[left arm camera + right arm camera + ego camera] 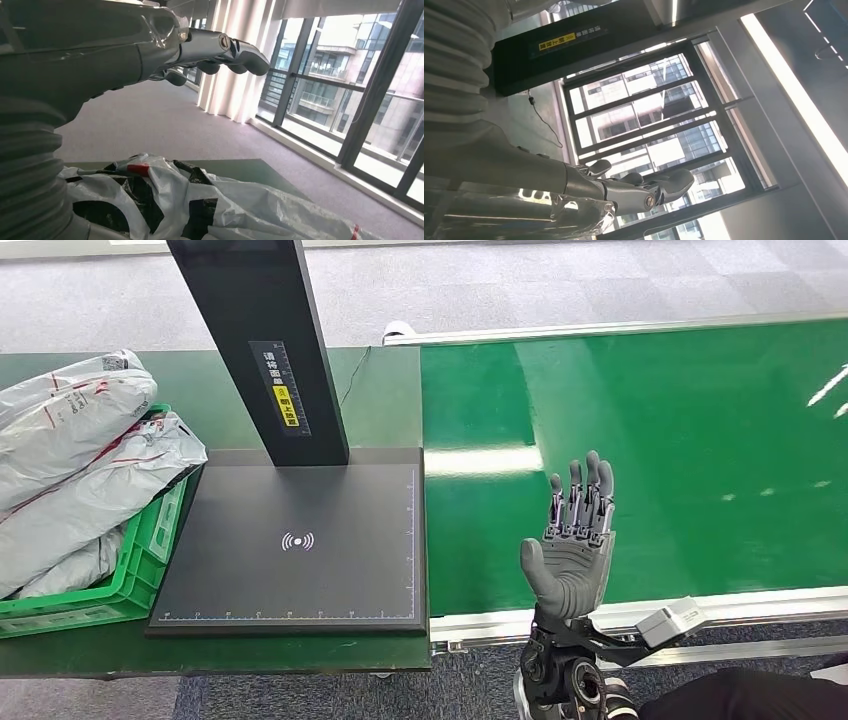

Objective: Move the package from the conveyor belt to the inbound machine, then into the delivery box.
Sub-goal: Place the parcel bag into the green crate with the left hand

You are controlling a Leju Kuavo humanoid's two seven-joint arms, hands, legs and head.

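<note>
Grey carpet runs along the top of the head view, and below it a green conveyor belt [700,460] fills the right half of the frame. No package lies on the stretch of belt that shows. The right hand [573,545] rises from the lower centre over the belt's near edge, fingers straight and apart, holding nothing. Just left of it sits the black inbound machine [300,550] with its flat scanning plate and dark upright post. At far left a green delivery box [130,575] is piled with grey mailer bags [80,460].

The left hand [220,50] hovers above those bags, fingers loosely extended and empty.

Any package should arrive along the belt from the right, so the right hand is much the nearer one.
</note>
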